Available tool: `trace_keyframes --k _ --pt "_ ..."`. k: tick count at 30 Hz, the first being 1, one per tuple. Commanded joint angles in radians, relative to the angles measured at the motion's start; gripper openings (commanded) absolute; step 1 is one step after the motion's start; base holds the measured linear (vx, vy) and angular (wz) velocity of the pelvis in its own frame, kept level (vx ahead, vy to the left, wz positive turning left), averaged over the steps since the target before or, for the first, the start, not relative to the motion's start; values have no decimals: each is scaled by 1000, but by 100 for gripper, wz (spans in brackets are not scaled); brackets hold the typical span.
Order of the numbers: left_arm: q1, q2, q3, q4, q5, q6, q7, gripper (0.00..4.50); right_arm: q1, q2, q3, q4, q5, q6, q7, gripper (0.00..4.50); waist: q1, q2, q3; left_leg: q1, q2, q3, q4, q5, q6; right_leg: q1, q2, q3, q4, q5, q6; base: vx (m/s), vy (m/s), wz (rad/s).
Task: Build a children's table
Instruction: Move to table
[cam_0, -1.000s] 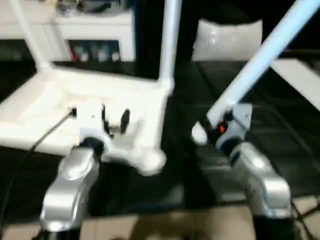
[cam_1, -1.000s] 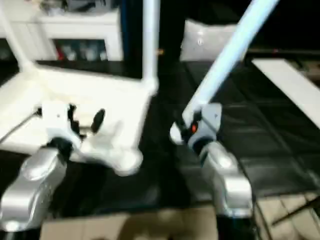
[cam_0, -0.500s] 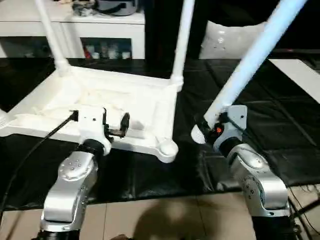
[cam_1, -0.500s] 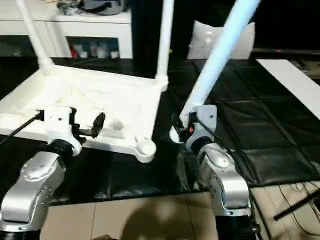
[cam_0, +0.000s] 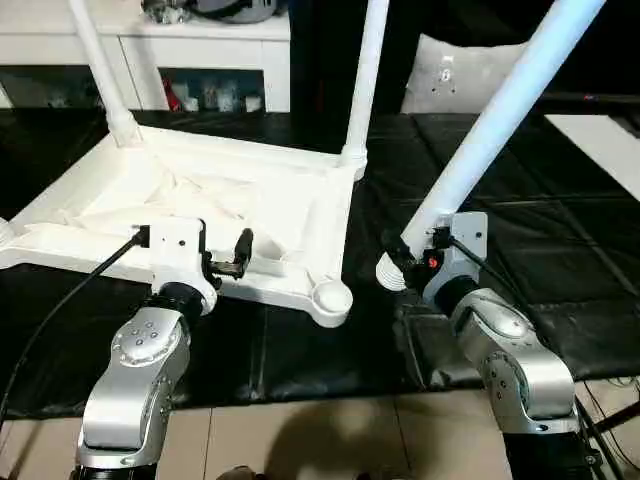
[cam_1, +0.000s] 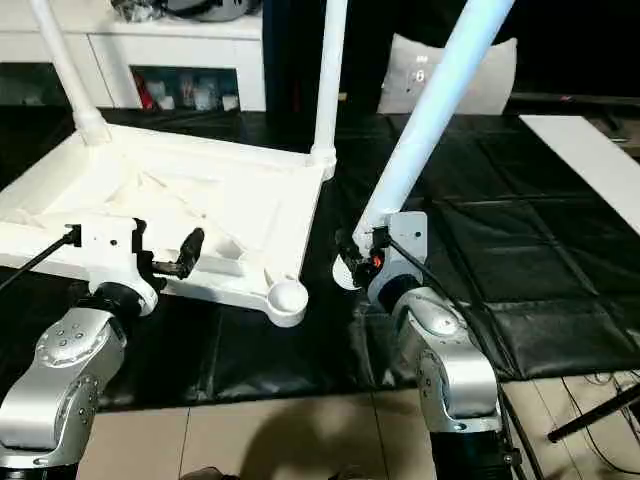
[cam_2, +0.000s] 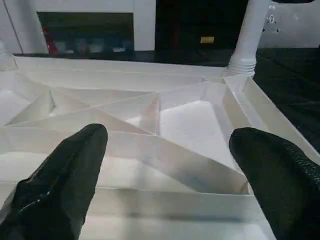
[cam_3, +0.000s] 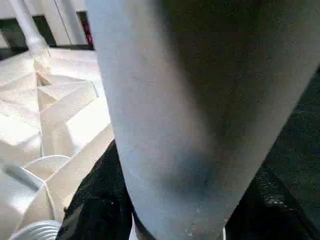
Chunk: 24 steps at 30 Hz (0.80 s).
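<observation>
White plastic rectangular table top (cam_0: 200, 200) lies upside down, ribbed underside up, on black padded floor mat (cam_0: 560, 250), left-centre of the head views. Two long white tubular legs stand upright in its far corner sockets: far-left leg (cam_0: 95, 60) and far-right leg (cam_0: 365, 75). Near-right round corner socket (cam_0: 332, 298) is empty and faces up, at the near edge of the top. Left gripper (cam_0: 225, 262) hovers at the near long rim of the top, its two black fingers (cam_2: 65, 180) spread wide, holding nothing; in the left wrist view the rim and the ribs sit between and just beyond the fingertips, contact not clear. Right gripper (cam_1: 362, 262) sits just to the right of the top, near the empty socket but apart from it, clamped on the lower end of a third long white tubular leg (cam_0: 500, 110). That leg tilts up and away to the right, its ribbed threaded tip (cam_0: 388, 272) sticking out below the gripper toward the socket side, not inserted. In the right wrist view the held leg crosses close in front, with the top's ribs and socket beside it. White low cabinet (cam_0: 200, 40) stands behind the mat; white pillow-like object (cam_0: 460, 70) lies at the back right.
</observation>
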Motion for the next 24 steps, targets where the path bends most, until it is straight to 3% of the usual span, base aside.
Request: trace_keyframes --k 1,2,3,4,6,8,11,13,15,16,18,21,24 --pt "-5 2 -15 -14 0 15 -13 450 -16 -11 2 -13 2 0 12 190 -3 7 -55 15 91 -38 -118 -360 -66 18 -57 44 -69 -271 -148 56 -15 -4" --pt "-6 2 -15 -12 1 15 -15 450 -14 -12 2 -13 2 -1 13 190 0 6 -57 14 91 -34 -116 -321 -58 20 -57 45 -67 -215 -156 62 -19 -1" --pt "-8 3 -15 -11 2 15 -15 450 -14 -13 1 -14 2 0 15 190 3 11 -59 14 90 -33 -115 -293 -53 22 -57 45 -64 -181 -161 66 -21 -1" --pt "-11 3 -14 -9 2 15 -15 450 -14 -14 0 -15 0 0 15 190 6 7 -65 11 91 -26 -110 -180 -24 34 -56 44 -54 -43 -184 66 -21 -1" --pt "-14 5 -14 -7 2 15 -15 450 -14 -15 -1 -15 -4 1 15 190 9 8 -68 10 90 -20 -103 -73 14 41 -56 42 -45 76 -215 29 -10 -2" --pt "-14 5 -14 -7 2 16 -16 450 -16 -16 -1 -14 -4 1 16 190 12 6 -69 13 90 -15 -99 -16 49 44 -56 40 -41 124 -241 0 0 0" --pt "-13 7 -13 -8 3 19 -18 450 -17 -19 0 -12 -2 1 15 190 13 6 -62 15 96 -11 -104 -78 59 42 -56 41 -49 32 -258 0 0 0" --pt "-14 8 -13 -8 4 20 -18 450 -17 -19 2 -10 -4 0 15 190 11 7 -55 20 99 -10 -112 -180 27 36 -53 42 -59 -97 -244 0 0 0" --pt "-14 8 -12 -7 5 21 -20 450 -18 -19 3 -9 -5 -1 16 190 10 7 -52 21 100 -10 -115 -219 7 34 -52 43 -64 -155 -230 0 0 0" --pt "-15 8 -12 -7 5 21 -22 450 -18 -19 3 -8 -7 -2 16 190 8 7 -49 25 100 -11 -118 -279 -25 27 -50 44 -70 -232 -204 0 0 0" --pt "-18 9 -11 -4 5 21 -24 450 -19 -14 -3 -7 -4 -9 13 190 7 6 -49 26 99 -12 -120 -316 -47 23 -51 45 -74 -280 -179 0 0 0" --pt "-31 30 -24 10 0 16 -60 450 -25 -12 -22 3 10 -26 19 190 7 5 -50 25 98 -13 -120 -319 -57 20 -50 46 -75 -286 -162 0 0 0" --pt "-63 115 -65 59 21 12 -157 450 -36 -16 -35 5 41 -32 50 190 9 6 -54 25 93 -12 -119 -290 -45 19 -48 46 -71 -253 -153 0 0 0"
